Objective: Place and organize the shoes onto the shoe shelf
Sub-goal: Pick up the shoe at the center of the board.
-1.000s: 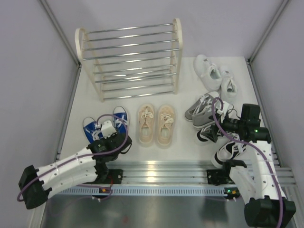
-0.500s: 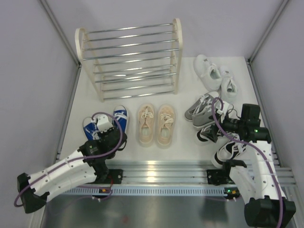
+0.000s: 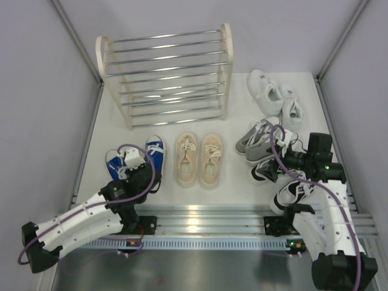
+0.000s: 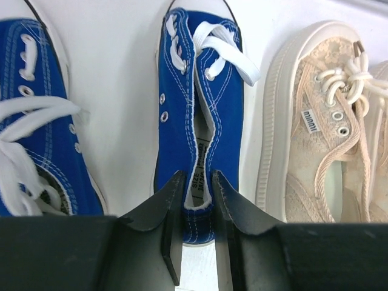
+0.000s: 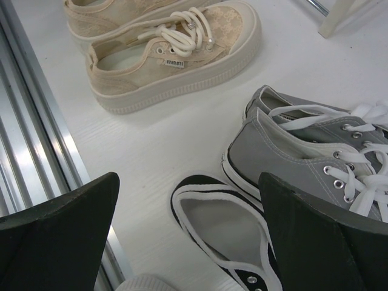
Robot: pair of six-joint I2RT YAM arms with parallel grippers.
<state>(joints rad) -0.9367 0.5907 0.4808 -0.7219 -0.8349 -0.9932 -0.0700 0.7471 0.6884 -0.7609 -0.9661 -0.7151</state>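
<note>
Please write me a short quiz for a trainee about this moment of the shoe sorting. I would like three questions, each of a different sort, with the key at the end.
1. True or false: the shoe shelf already holds one pair of sneakers.
2. The left gripper has its fingers at the heel of which shoe?
A. beige sneaker
B. blue sneaker
C. grey sneaker
3. Fill in the missing word: the right gripper hangs above the black-and-white sneaker with its jaws wide ____.

Key
1. False: every rod of the shelf is bare.
2. B
3. open
</note>
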